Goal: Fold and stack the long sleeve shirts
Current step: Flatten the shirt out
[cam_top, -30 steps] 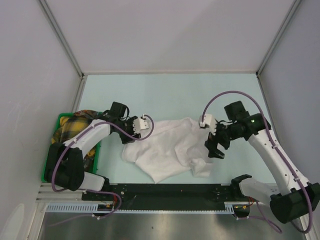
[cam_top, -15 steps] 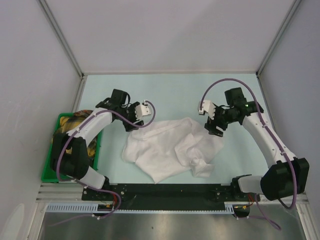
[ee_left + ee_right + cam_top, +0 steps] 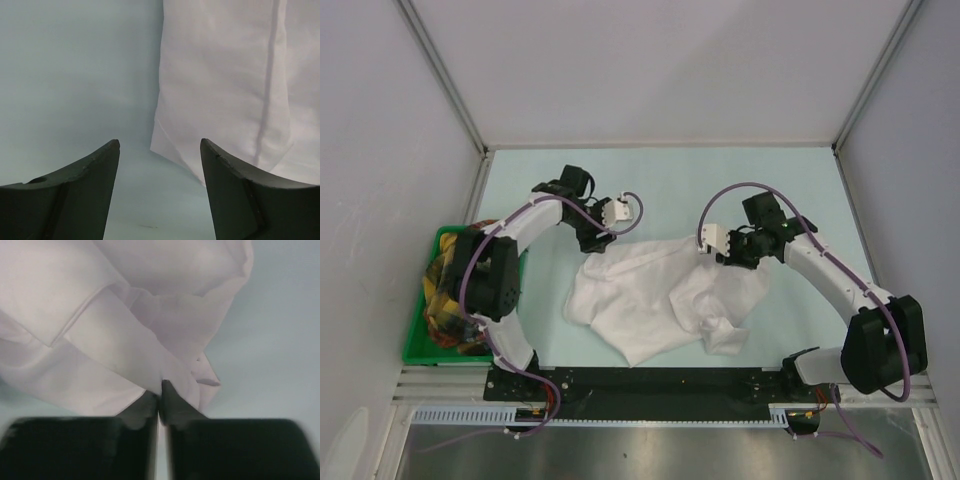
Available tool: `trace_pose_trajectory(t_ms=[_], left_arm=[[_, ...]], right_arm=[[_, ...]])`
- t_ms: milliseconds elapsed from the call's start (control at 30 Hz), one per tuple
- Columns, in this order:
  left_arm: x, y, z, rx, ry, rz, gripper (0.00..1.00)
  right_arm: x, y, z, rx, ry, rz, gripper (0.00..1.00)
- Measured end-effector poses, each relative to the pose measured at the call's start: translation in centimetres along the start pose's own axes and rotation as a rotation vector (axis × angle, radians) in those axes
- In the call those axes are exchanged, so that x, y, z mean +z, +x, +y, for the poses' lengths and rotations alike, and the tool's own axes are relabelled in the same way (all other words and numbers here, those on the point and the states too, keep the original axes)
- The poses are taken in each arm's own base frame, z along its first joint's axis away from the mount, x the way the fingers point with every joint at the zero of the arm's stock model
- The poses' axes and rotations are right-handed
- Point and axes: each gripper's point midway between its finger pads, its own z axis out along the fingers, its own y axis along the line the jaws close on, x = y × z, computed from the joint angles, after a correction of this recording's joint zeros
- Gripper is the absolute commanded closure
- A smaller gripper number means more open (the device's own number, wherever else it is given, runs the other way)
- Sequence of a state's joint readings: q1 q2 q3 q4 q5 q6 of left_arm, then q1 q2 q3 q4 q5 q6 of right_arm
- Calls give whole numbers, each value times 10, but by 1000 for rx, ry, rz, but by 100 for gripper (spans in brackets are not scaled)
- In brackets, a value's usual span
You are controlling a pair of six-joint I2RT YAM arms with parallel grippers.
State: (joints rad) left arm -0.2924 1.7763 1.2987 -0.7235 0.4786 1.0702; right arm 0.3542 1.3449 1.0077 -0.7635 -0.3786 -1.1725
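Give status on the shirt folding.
Done: nothing, no folded shirt or stack in view. In hand: right gripper pinches the crumpled white shirt at its far edge; left gripper open just short of another corner. Left: spread, fold, stack.

no legible text, no labels (any view)

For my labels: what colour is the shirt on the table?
Plain white shirt; top external view shows it best.
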Motion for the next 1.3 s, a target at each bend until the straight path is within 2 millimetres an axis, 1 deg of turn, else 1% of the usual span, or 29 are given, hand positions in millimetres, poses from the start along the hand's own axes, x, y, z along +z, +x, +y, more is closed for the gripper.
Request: trace_pose_trajectory(t_ms=[67, 133, 167, 200, 233, 267, 333, 367, 400, 467, 533, 633, 667, 733, 767, 833, 867, 933, 1000, 1067, 1133, 1200, 1300], left_arm=[[8, 0, -1, -4, 28, 3, 32], [13, 1, -9, -16, 63, 9, 38], [14, 1, -12, -24, 74, 12, 42], [15, 2, -15, -35, 85, 16, 55], [16, 3, -16, -45, 89, 19, 62], [17, 3, -17, -60, 91, 24, 75], [18, 7, -18, -93, 87, 35, 87], [19, 11, -18, -113, 81, 42, 98], [19, 16, -18, -141, 75, 49, 100], [16, 27, -13, -206, 48, 60, 100], [10, 39, -4, -279, 10, 66, 100], [-3, 59, 11, -397, -55, 55, 100], [-10, 66, 15, -435, -77, 48, 90], [-24, 75, 21, -482, -109, 21, 63], [-30, 76, 21, -481, -117, 8, 47], [-40, 69, 13, -451, -116, -24, 40], [-43, 58, 4, -421, -102, -44, 39], [-44, 38, -13, -345, -72, -65, 38], [-37, 14, -33, -248, -26, -79, 38], [-24, -3, -53, -171, 27, -80, 39], [-10, -11, -69, -129, 80, -66, 41], [-1, -10, -75, -116, 104, -49, 42], [8, -1, -75, -119, 120, -13, 43]], right_arm=[[0, 1, -7, 20, 29, 1, 100], [-3, 4, -11, 42, 56, -1, 100], [-5, 5, -12, 51, 67, 0, 100], [-8, 6, -12, 57, 77, -1, 100], [-12, 8, -12, 68, 92, -1, 100], [-16, 9, -12, 76, 106, -4, 100], [-26, 10, -13, 88, 139, -11, 100], [-32, 11, -13, 93, 156, -15, 100], [-36, 11, -12, 96, 167, -17, 100], [-46, 12, -10, 101, 193, -21, 100], [-53, 14, -6, 105, 209, -23, 100], [-58, 15, 0, 108, 216, -25, 100], [-58, 15, 2, 111, 215, -24, 100], [-57, 18, 7, 126, 206, -20, 100], [-57, 18, 9, 131, 203, -19, 100], [-56, 19, 11, 142, 195, -17, 100], [-55, 20, 12, 147, 192, -16, 100], [-55, 20, 13, 156, 189, -16, 100], [-55, 20, 14, 164, 190, -17, 100], [-55, 20, 14, 166, 189, -18, 100], [-55, 20, 14, 170, 190, -18, 100], [-56, 21, 14, 174, 191, -18, 100], [-56, 21, 14, 175, 190, -18, 100]])
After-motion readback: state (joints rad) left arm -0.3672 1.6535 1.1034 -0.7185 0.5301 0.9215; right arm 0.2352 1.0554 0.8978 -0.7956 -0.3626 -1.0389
